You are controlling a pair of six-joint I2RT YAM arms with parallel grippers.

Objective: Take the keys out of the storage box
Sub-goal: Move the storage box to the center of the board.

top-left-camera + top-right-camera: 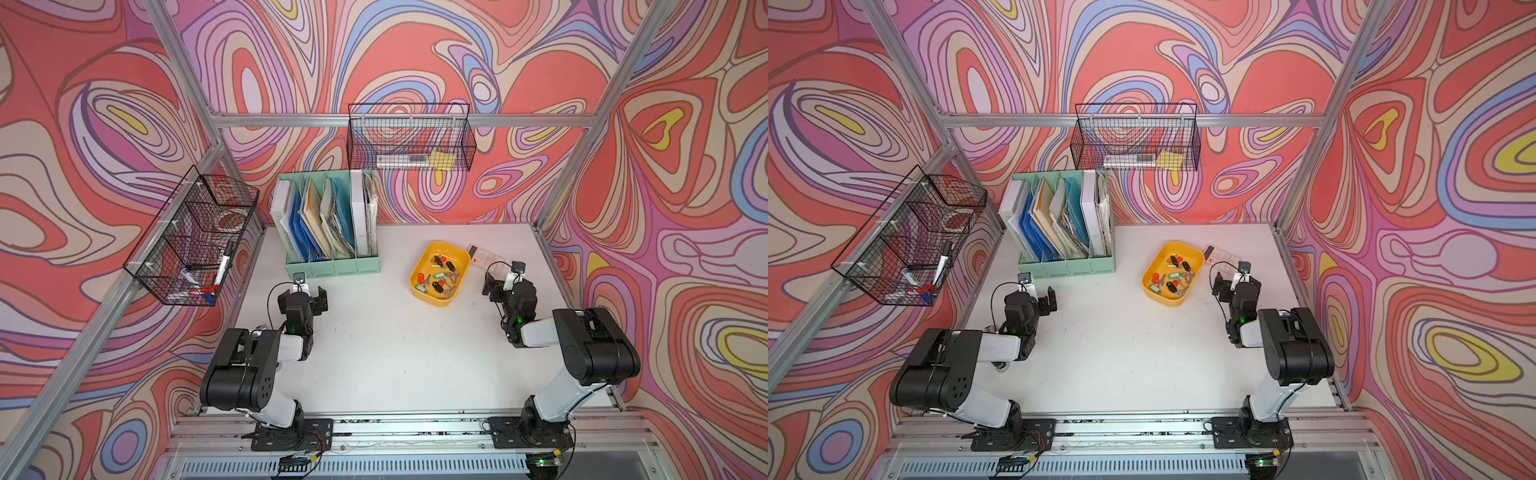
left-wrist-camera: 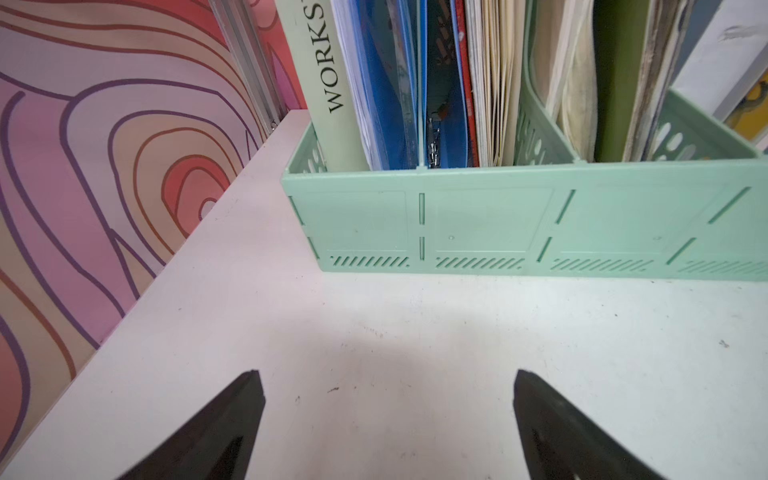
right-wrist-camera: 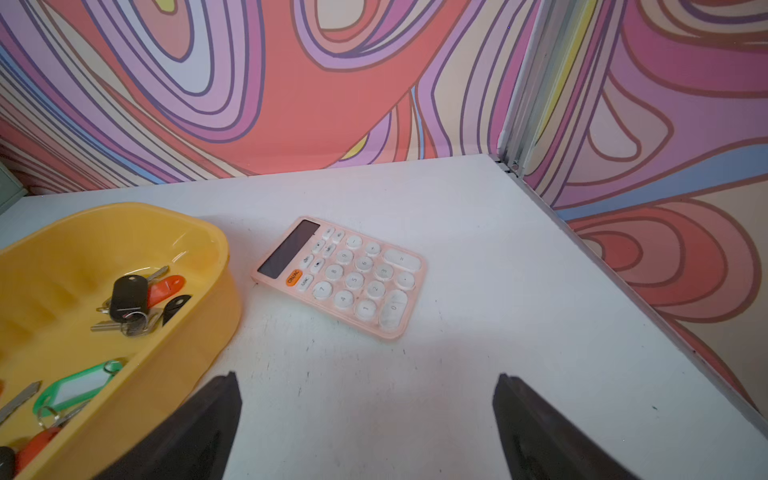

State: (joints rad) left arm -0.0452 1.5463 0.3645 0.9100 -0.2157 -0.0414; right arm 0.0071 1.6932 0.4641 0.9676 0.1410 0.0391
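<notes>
Many metal keys (image 3: 129, 307) sit in the rounded yellow plastic storage box (image 3: 189, 353) by an ON/AC calculator (image 3: 340, 276); left end effector (image 2: 386, 374) and right end effector (image 3: 366, 375) spread apart.

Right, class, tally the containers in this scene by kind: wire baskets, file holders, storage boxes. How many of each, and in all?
Black wire baskets: 2
Mint-green file holder: 1
Yellow storage box: 1
Total: 4
</notes>
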